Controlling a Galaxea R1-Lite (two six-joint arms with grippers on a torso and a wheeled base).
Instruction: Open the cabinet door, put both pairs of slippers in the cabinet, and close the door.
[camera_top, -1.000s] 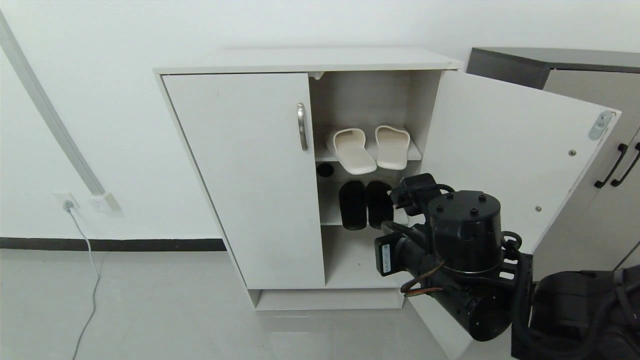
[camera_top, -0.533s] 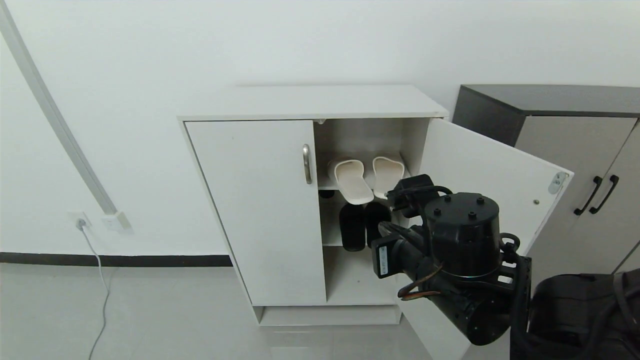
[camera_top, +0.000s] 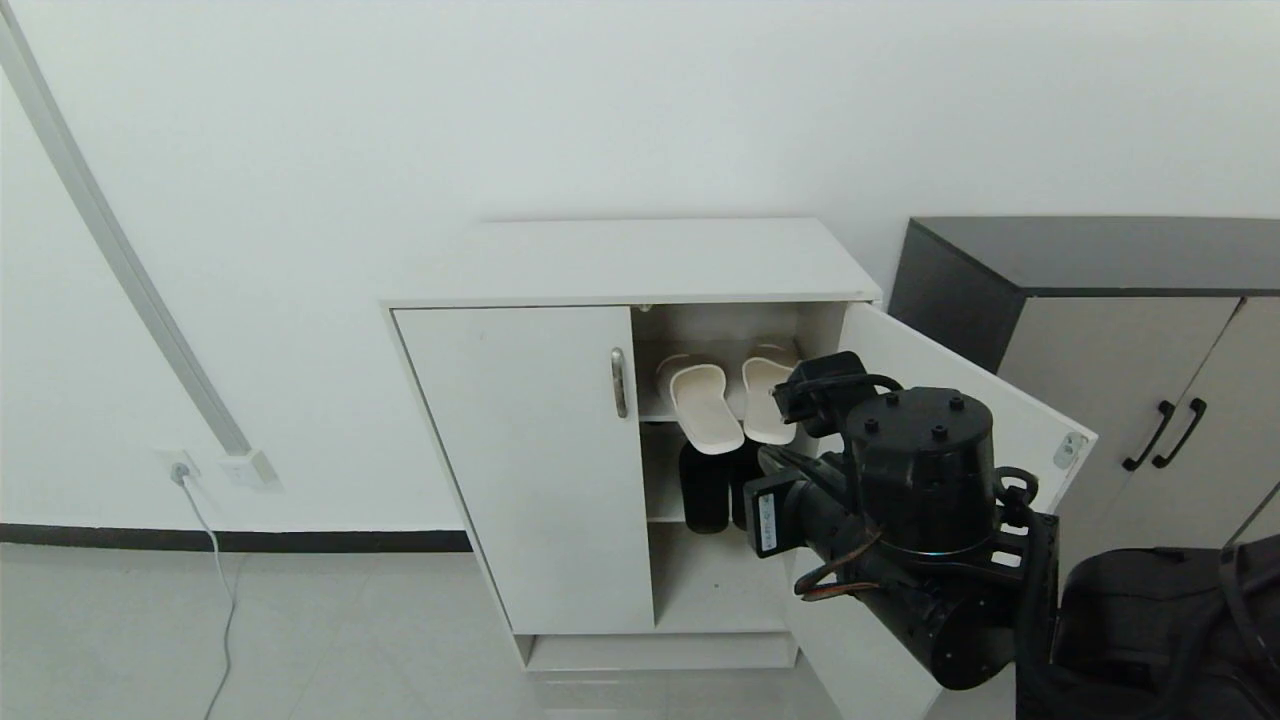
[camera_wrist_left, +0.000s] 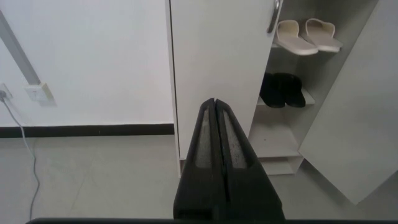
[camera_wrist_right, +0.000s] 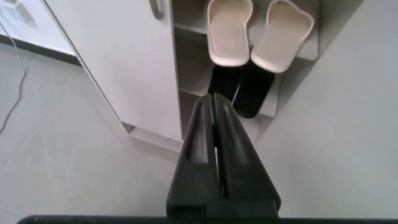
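The white cabinet (camera_top: 640, 260) stands against the wall, its left door (camera_top: 530, 450) shut and its right door (camera_top: 1035, 450) swung open. A cream pair of slippers (camera_top: 707, 405) lies on the upper shelf, heels sticking out over the edge, with a black pair (camera_top: 705, 485) on the shelf below. My right arm (camera_top: 915, 480) is in front of the open door. The right gripper (camera_wrist_right: 214, 102) is shut and empty, short of the opening, pointing at the cream slippers (camera_wrist_right: 252, 31) and black slippers (camera_wrist_right: 249, 90). The left gripper (camera_wrist_left: 214, 106) is shut and empty, facing the shut door (camera_wrist_left: 217, 56).
A dark grey cabinet (camera_top: 1150, 350) with black handles stands close to the right, just behind the open door. A wall socket with a cable (camera_top: 180, 468) and a slanted conduit (camera_top: 110, 240) are at the left. Bare floor (camera_top: 250, 640) lies before the shut door.
The head camera has pulled back and up, so the cabinet looks smaller and lower. Slippers stay on their shelves, and the right door stays open.
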